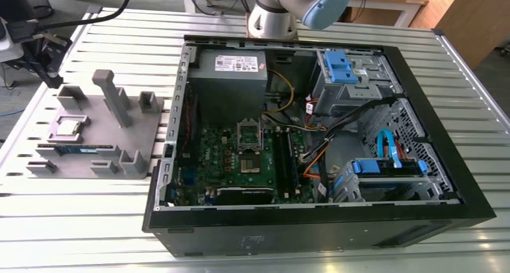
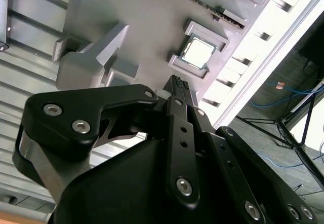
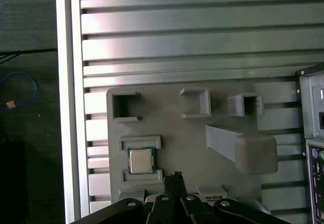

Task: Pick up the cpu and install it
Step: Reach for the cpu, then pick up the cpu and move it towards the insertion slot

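the cpu [image 1: 68, 128] lies flat in its square recess on the grey holder [image 1: 104, 129], silvery top facing up, near the holder's edge on the exterior view's left. both wrist views show it seated between two raised lips of that recess, at [image 2: 198, 52] and [image 3: 140, 160]. nothing touches it.

the gripper [image 1: 52, 77] hangs over the slatted metal bench [image 1: 80, 225] at the far corner of the holder, on the exterior view's left, above the cpu and apart from it. in both wrist views its two black fingers are pressed together into one narrow tip, at [image 2: 177, 84] and [image 3: 175, 176], with nothing between them: closed and empty. in the first wrist view that tip sits just beside the cpu in the picture, over the holder's [image 3: 187, 148] flat plate.

a long narrow memory stick [image 1: 76, 148] lies on the holder just on the near side of the cpu. several upright grey posts and pockets stand around the plate.

to the exterior view's right of the holder, touching or nearly touching it, an open computer case [image 1: 319, 237] lies on its side on the bench. the green motherboard [image 1: 231, 165] faces up inside it, and its socket [image 1: 249, 135] sits near the middle of the board.
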